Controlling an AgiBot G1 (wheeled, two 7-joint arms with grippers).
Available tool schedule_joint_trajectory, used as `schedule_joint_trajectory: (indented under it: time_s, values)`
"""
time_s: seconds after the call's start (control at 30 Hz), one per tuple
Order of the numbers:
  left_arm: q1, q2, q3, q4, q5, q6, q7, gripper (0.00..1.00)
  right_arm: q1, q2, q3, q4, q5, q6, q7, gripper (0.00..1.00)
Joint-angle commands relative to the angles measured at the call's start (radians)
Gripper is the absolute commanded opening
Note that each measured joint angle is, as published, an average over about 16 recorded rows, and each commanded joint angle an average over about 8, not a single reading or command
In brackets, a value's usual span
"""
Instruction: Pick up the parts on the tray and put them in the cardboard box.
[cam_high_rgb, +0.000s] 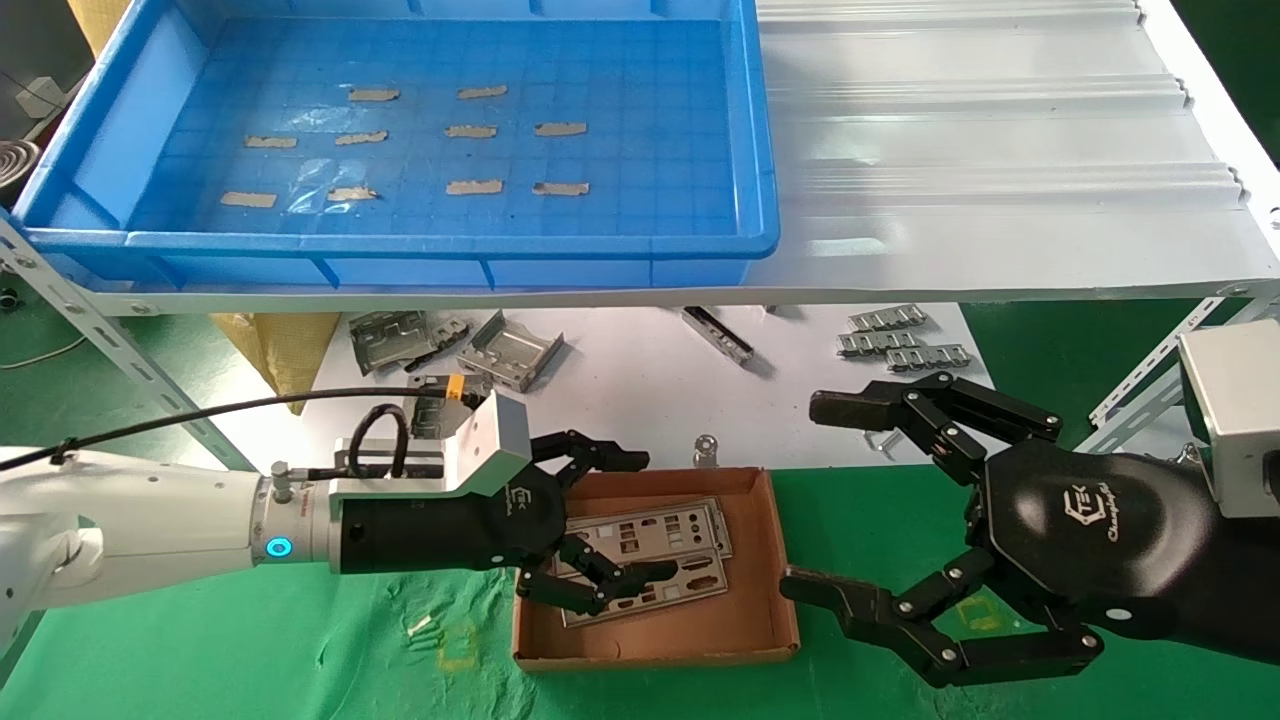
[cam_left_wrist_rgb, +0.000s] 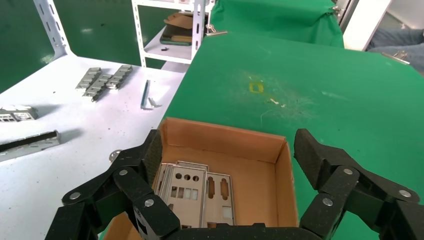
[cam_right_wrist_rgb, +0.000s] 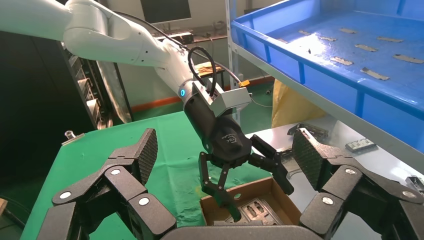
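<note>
Currently: left gripper (cam_high_rgb: 612, 525) hovering open, empty, over box (cam_high_rgb: 745, 640); rising fingers risk snagging plates (cam_high_rgb: 650, 560), tipping box.

The scene was bright and evenly lit from overhead. Soft glare streaked the white shelf (cam_high_rgb: 1000, 150) and the floor of the blue tray (cam_high_rgb: 400, 245). Small soft shadows lay under the brackets (cam_high_rgb: 510, 350) on the white surface (cam_high_rgb: 640, 390). Close fingers (cam_left_wrist_rgb: 125, 195) looked slightly soft in the wrist views.
</note>
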Motion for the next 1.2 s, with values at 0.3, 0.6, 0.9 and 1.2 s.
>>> schedule_joint_trajectory:
  time_s: [0.3,0.6,0.9,1.2]
  values:
    - [0.037,-0.047,-0.032,-0.099,-0.021,-0.01,-0.048,1.0,0.0,0.0,0.0,0.0,0.0,0.0,0.0,1.0]
    - [0.108,-0.143,-0.097,-0.292,-0.065,-0.021,-0.151,1.0,0.0,0.0,0.0,0.0,0.0,0.0,0.0,1.0]
    - [0.179,-0.239,-0.162,-0.485,-0.11,-0.033,-0.254,1.0,0.0,0.0,0.0,0.0,0.0,0.0,0.0,1.0]
    - [0.25,-0.335,-0.227,-0.677,-0.154,-0.045,-0.356,1.0,0.0,0.0,0.0,0.0,0.0,0.0,0.0,1.0]
